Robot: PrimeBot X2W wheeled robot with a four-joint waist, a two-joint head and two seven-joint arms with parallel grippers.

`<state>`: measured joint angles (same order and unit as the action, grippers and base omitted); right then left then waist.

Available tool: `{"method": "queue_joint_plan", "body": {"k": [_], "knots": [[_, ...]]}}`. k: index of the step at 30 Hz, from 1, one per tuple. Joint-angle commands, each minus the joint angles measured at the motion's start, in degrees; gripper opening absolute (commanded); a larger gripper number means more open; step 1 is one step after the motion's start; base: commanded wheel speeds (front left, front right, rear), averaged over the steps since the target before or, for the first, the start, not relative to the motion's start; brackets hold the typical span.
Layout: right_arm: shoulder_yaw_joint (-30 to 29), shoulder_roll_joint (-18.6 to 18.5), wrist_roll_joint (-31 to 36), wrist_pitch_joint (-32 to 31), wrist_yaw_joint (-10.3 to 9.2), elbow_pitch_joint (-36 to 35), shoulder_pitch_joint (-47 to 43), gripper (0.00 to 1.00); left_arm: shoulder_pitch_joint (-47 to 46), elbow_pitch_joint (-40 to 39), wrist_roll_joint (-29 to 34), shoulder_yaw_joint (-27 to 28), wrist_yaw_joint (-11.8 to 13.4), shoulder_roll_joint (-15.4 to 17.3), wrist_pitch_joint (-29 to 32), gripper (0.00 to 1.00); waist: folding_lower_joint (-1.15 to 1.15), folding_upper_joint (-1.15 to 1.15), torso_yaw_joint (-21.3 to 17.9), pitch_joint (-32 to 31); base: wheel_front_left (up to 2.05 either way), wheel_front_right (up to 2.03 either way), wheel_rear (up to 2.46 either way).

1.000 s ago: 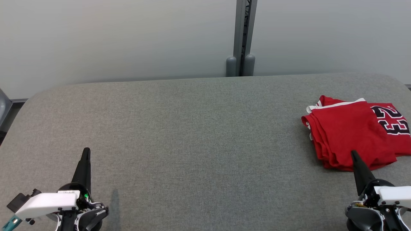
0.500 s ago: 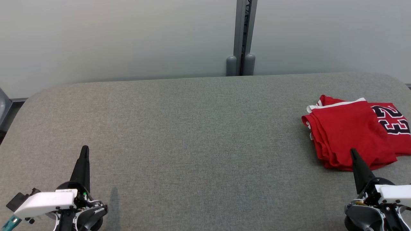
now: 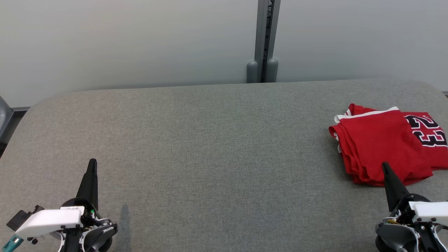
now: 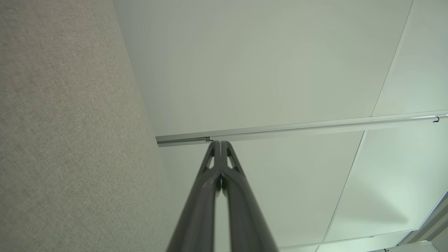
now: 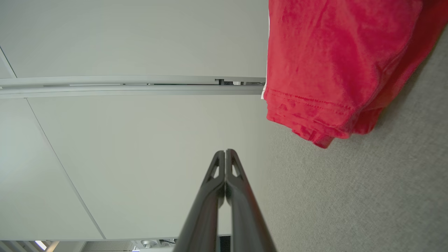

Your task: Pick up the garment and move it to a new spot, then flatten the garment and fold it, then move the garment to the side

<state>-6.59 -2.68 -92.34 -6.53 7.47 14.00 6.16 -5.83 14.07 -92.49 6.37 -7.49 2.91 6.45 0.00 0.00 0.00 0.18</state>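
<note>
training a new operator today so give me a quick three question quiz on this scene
1. True or false: the red garment lies folded at the right side of the grey table.
2. Pick one. The right hand is: A) open around the garment, B) shut and empty, C) shut on the garment.
3. Fill in: the number printed on the garment is ___.
Key: 1 true; 2 B; 3 23.
</note>
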Motion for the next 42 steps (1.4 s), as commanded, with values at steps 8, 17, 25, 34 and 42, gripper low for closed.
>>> {"method": "queue_joint_plan", "body": {"k": [8,17,25,34,42], "knots": [[-0.1,-0.3,-0.1,-0.1,0.04,0.1,0.2,0.00,-0.8,0.0,-0.1,0.3,-0.2,0.1,0.1,0.00,0.00,0.00,0.0,0.0,0.00,0.00,0.00],[-0.1,-0.3,-0.1,-0.1,0.04,0.1,0.2,0.00,-0.8,0.0,0.0,0.3,-0.2,0.1,0.1,0.00,0.00,0.00,0.0,0.0,0.00,0.00,0.00],[-0.1,-0.3,-0.1,-0.1,0.04,0.1,0.2,0.00,-0.8,0.0,0.0,0.3,-0.2,0.1,0.1,0.00,0.00,0.00,0.0,0.0,0.00,0.00,0.00],[0.0,-0.3,-0.1,-0.1,0.04,0.1,0.2,0.00,-0.8,0.0,0.0,0.4,-0.2,0.0,0.2,0.00,0.00,0.00,0.0,0.0,0.00,0.00,0.00],[0.0,-0.3,-0.1,-0.1,0.04,0.1,0.2,0.00,-0.8,0.0,0.0,0.4,-0.2,0.0,0.2,0.00,0.00,0.00,0.0,0.0,0.00,0.00,0.00]]}}
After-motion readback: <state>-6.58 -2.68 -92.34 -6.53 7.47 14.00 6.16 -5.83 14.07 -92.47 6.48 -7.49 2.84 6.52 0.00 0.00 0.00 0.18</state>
